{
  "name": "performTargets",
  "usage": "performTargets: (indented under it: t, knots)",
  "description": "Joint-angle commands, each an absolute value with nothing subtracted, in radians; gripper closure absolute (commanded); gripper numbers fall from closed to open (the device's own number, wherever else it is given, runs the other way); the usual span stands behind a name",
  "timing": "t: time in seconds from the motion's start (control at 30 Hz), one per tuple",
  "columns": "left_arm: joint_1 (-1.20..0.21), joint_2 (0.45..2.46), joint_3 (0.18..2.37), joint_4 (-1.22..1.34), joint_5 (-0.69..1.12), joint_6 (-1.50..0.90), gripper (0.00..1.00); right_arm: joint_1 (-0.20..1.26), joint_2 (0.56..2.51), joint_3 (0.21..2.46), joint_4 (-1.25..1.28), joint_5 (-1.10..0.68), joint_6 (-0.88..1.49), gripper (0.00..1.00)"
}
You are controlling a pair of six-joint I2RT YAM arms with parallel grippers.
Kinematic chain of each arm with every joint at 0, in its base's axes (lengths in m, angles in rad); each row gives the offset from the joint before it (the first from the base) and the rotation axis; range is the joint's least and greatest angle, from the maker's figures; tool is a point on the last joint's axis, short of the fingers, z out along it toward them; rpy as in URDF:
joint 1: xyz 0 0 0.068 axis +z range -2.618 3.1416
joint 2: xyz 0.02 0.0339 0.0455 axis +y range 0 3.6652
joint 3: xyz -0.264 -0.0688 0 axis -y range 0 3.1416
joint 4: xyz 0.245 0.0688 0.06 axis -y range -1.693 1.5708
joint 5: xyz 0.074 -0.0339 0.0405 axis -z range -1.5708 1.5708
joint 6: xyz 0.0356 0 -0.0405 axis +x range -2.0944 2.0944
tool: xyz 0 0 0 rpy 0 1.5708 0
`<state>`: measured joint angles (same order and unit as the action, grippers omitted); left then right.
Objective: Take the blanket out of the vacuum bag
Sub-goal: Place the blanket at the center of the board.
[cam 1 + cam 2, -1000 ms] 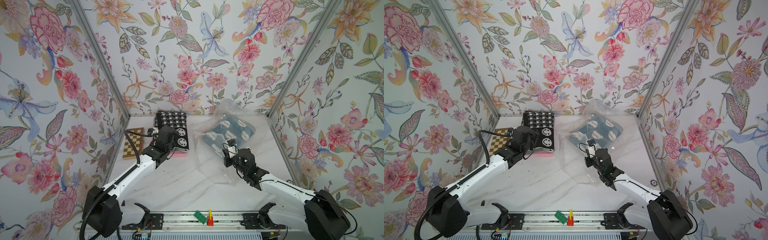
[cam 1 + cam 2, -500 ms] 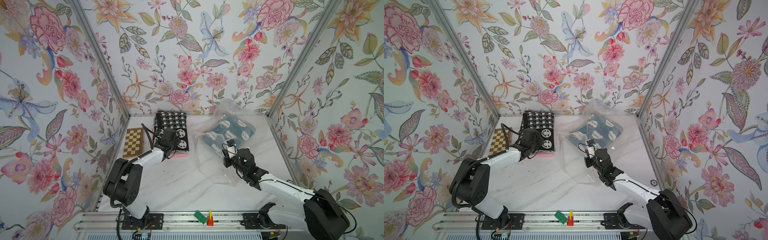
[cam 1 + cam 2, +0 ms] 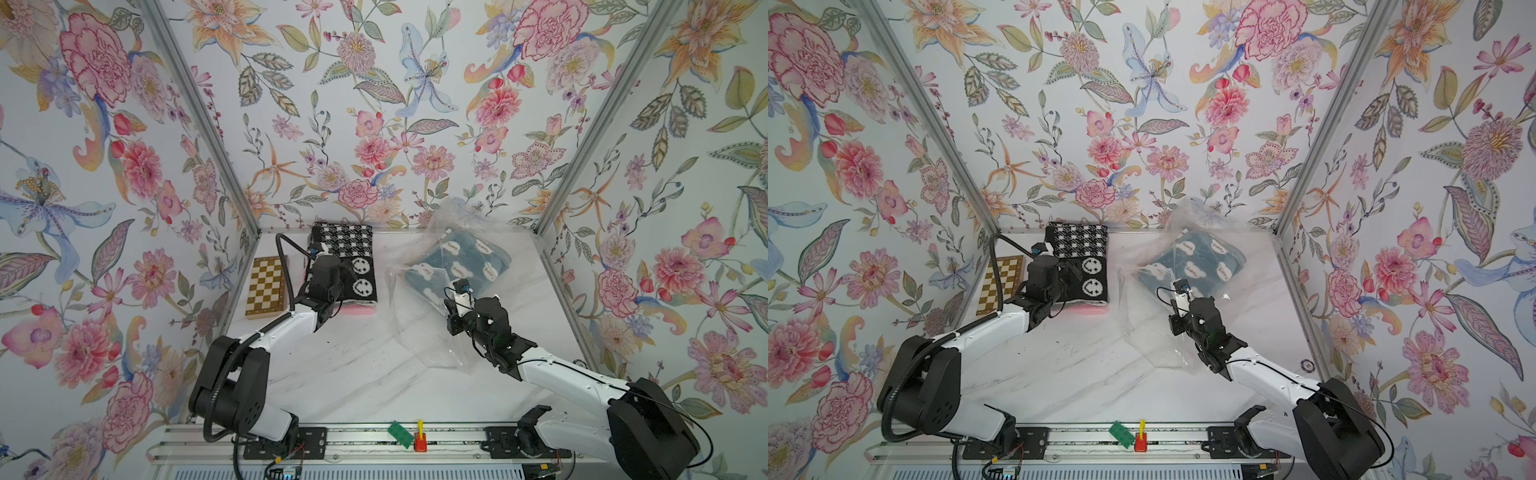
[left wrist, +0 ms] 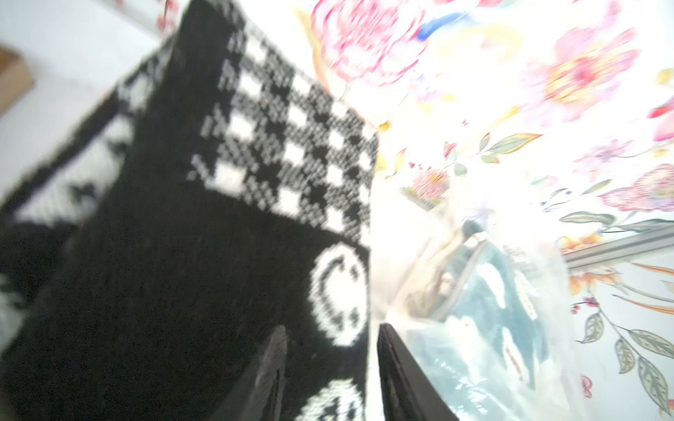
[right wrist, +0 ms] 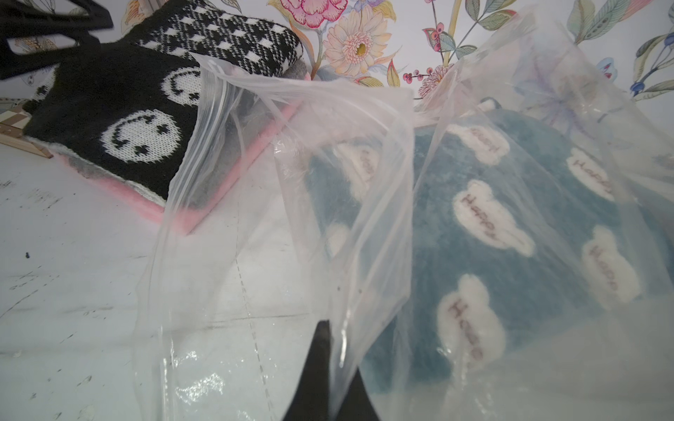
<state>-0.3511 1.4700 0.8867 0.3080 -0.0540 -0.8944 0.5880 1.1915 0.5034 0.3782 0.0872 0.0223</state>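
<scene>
At near edge of the vacuum bag [image 3: 419,332], the right hand [image 5: 324,350] is pressed together on a fold of clear film, i.e. pinching the bag itself, not the blanket [image 3: 457,259]. Blue blanket w/ white clouds lies inside the bag, just beyond that hand's fingertips, toward the back wall. Film drapes over it and rises crumpled past it. Bag's zip mouth looks parted on the side of the right hand that faces the left hand [image 4: 332,330]. Left hand is well apart from the bag, hovering over a black-and-white knit blanket [image 3: 353,266] that sits on a pink layer [image 3: 357,309]. Its fingers are spread, nothing seen between them, tho its wrist view is blurred.

Step in hand, prob.: anchoring the bag so contents can be drawn out. Blanket isn't out yet. Nxt move calls for the left hand to cross to the mouth, reach in, grip a thick blanket edge & pull away from the right hand while that pinch keeps the film from following over the counter [image 3: 353,374]. Risk: thin film slips, or bag drags along w/ blanket.
</scene>
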Motion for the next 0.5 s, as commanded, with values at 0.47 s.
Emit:
performTargets:
  t: [0.47]
  knots:
    - [-0.184,1.733,0.833,0.584,-0.063,-0.835,0.55,0.597,1.19,0.525,0.373,0.09,0.011,1.0]
